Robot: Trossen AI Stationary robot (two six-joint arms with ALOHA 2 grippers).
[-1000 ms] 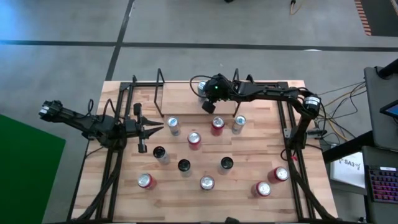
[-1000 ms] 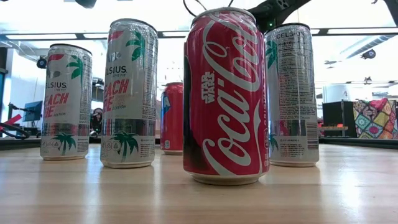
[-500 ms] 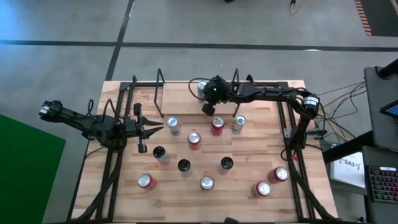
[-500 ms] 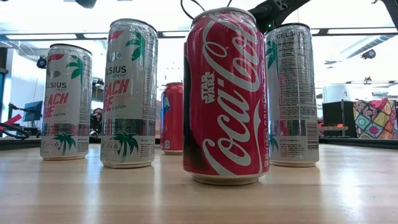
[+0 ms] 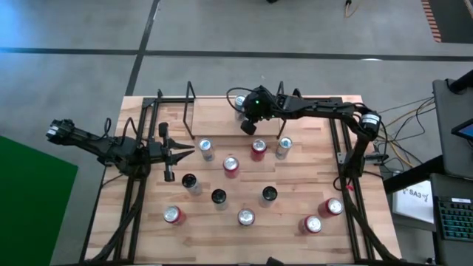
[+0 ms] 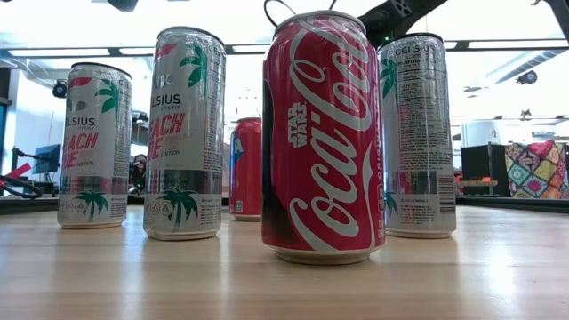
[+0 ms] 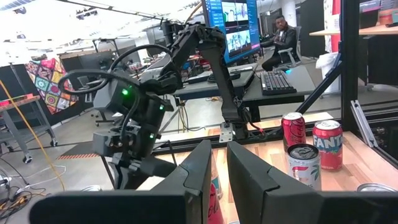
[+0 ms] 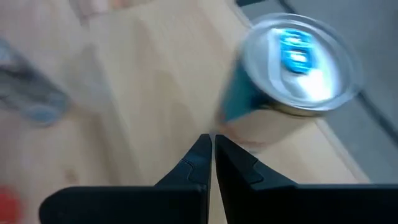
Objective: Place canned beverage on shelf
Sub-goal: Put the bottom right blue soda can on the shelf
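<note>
Left gripper [image 5: 185,153] hung over the table's [image 5: 303,181] left side, fingers [image 7: 245,177] drawn narrow with only a slit between them, holding nothing. Just right of it, a silver can [image 5: 206,149] stood upright, and nearer the front edge 2 dark-topped cans [image 5: 190,181] [image 5: 219,196] and a red can [image 5: 173,215] close to the front left corner.

Shelf [image 5: 222,111] of thin black rods lay along the table's back edge, its 2 upright loops standing at either end over the pale wood floor. Teal can with a silver top [image 8: 292,68] stood upright inside it, near the middle of its length, near the back edge.

Right gripper [image 8: 210,155] hovered just beside that can, fingers pressed together, empty, not touching it as far as the wrist view showed. Right arm [image 5: 318,109] reached in along the back edge from the right side.

Toward the middle stood 2 red cans [image 5: 231,165] [image 5: 258,148] and another silver can [image 5: 284,146]; farther front, a dark-topped can [image 5: 269,194] and a silver-topped can [image 5: 246,217]. Near the front right corner, 2 more red cans [image 5: 330,207] [image 5: 312,224] stood close together.
</note>
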